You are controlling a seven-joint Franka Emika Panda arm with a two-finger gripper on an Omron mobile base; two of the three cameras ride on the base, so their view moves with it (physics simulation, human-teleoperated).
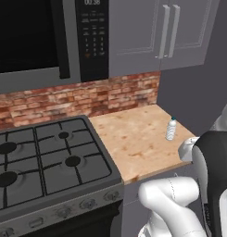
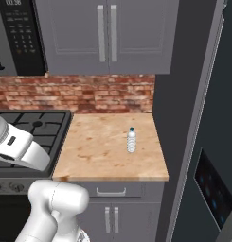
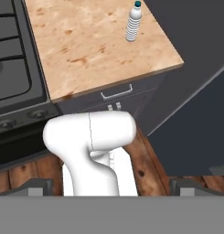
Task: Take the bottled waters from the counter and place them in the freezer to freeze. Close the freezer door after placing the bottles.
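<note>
One bottled water [image 1: 171, 129] [image 2: 131, 140] [image 3: 133, 22], clear-whitish with a blue cap, stands upright near the right end of the tan wood counter [image 1: 133, 139] [image 2: 98, 151] [image 3: 86, 50]. The dark slate freezer [image 2: 183, 94] [image 3: 191, 41] rises just right of the counter. Its door [image 2: 209, 189], with a small dark control panel, angles out at the lower right; how far it stands open I cannot tell. My gripper [image 3: 112, 186] is open, its fingertips [image 3: 38, 185] far apart with nothing held. It hangs well back from the counter's front edge, far from the bottle.
A black gas stove [image 1: 40, 162] [image 2: 32, 127] adjoins the counter on the left, with a microwave [image 1: 40, 37] above it. Grey wall cabinets [image 2: 105, 35] hang over a brick backsplash [image 2: 75, 97]. A grey drawer [image 3: 117, 93] fronts the counter above the wood floor [image 3: 145, 164].
</note>
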